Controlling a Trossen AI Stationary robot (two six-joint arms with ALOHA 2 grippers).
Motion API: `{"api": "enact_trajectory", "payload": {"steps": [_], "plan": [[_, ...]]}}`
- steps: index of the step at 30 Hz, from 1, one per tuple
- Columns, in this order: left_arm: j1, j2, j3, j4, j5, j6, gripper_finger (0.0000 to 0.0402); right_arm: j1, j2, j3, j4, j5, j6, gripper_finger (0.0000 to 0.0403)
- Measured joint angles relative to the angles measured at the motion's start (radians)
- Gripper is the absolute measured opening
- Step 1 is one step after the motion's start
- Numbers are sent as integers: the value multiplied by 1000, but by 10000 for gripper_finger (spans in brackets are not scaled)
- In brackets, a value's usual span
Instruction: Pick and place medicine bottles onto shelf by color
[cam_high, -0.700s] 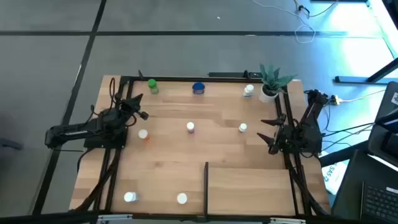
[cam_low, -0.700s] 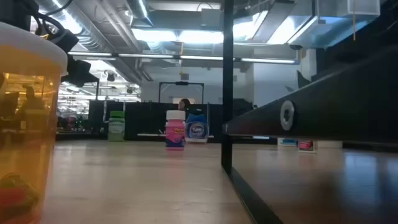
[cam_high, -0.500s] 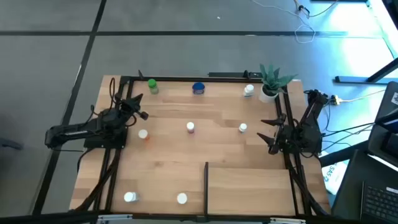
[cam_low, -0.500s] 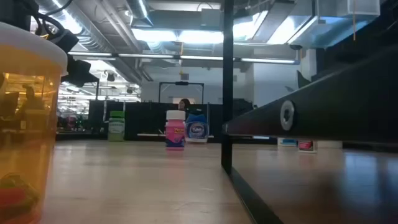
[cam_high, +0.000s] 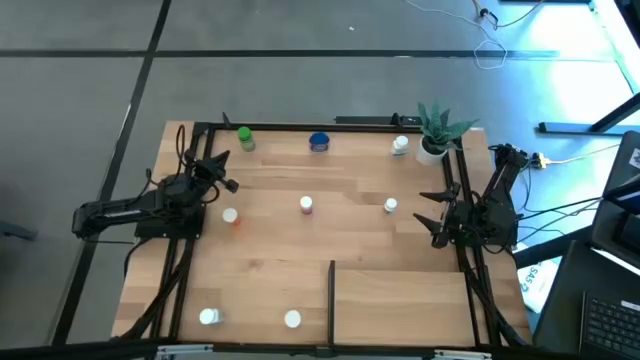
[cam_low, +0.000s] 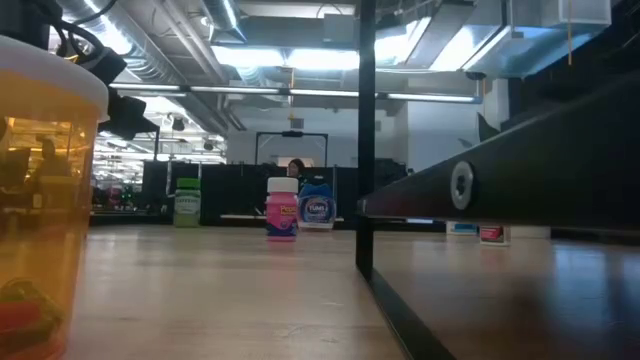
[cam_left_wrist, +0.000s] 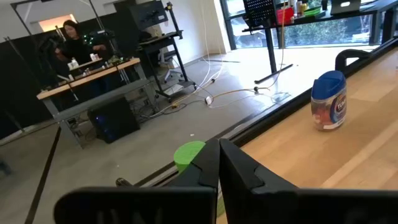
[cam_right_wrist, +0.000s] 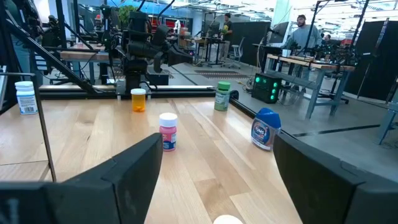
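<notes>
Nothing has moved in the last moment: the left gripper (cam_high: 222, 172) sits pinched empty and the right gripper (cam_high: 432, 218) splayed wide, flanking the pink white-capped medicine bottle (cam_high: 306, 205), sorting onto the light wood shelf (cam_high: 400, 300) unstarted.

We see two dark arms. The left arm (cam_high: 130, 213) is black and chunky, with thin black cables looping over it. The right arm (cam_high: 492, 200) is black too, with bendy joints. The right gripper (cam_right_wrist: 214, 177) has wide, flat, dark fingers (cam_right_wrist: 130, 168).
</notes>
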Motion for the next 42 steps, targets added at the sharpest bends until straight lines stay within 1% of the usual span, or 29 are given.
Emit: {"api": "enact_trajectory", "payload": {"steps": [15, 21, 42], "plan": [[0, 0, 0, 0, 0, 0, 0, 0, 0, 0, 0, 0, -2, 307], [0, 0, 0, 0, 0, 0, 0, -1, 0, 0, -9, 1, -204, 307], [0, 0, 0, 0, 0, 0, 0, -1, 0, 0, -8, 0, -202, 307]]}}
